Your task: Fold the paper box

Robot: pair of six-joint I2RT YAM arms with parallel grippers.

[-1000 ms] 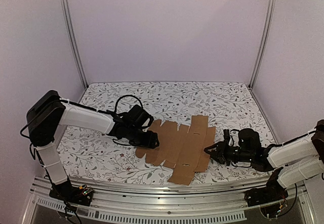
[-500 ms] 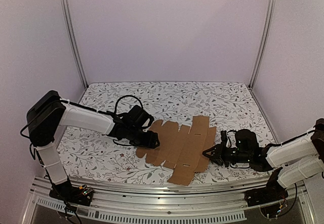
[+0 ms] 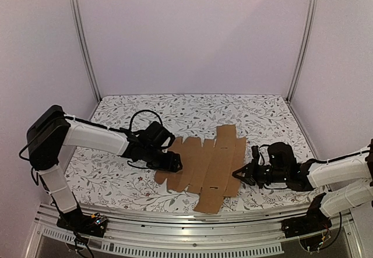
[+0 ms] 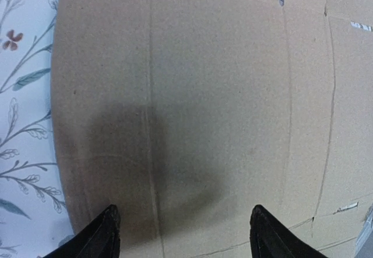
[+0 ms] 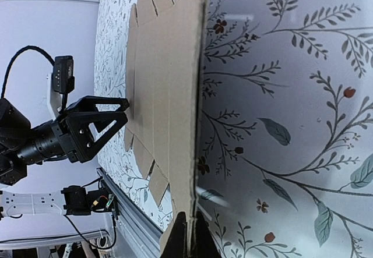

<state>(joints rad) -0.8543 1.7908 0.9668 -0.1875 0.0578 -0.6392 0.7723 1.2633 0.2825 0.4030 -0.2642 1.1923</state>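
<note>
The paper box (image 3: 204, 162) is a flat brown die-cut cardboard sheet with flaps and slits, lying in the middle of the floral table. My left gripper (image 3: 175, 163) is low over the sheet's left panel. In the left wrist view its black fingertips (image 4: 109, 216) stand wide apart and open over the bare cardboard (image 4: 204, 95). My right gripper (image 3: 238, 175) is at the sheet's right edge. The right wrist view shows my right gripper (image 5: 192, 232) shut on that thin cardboard edge (image 5: 169, 95), which looks slightly raised off the table.
The floral tablecloth (image 3: 256, 118) covers the whole table. Pale walls with metal corner posts (image 3: 81, 42) enclose the back and sides. A metal rail (image 3: 192, 223) runs along the near edge by the arm bases. My left arm (image 5: 87, 130) shows in the right wrist view beyond the sheet.
My right gripper has closed onto the sheet's right edge and moved slightly left, lifting that side a little. My left gripper has stayed in place on the left panel.
</note>
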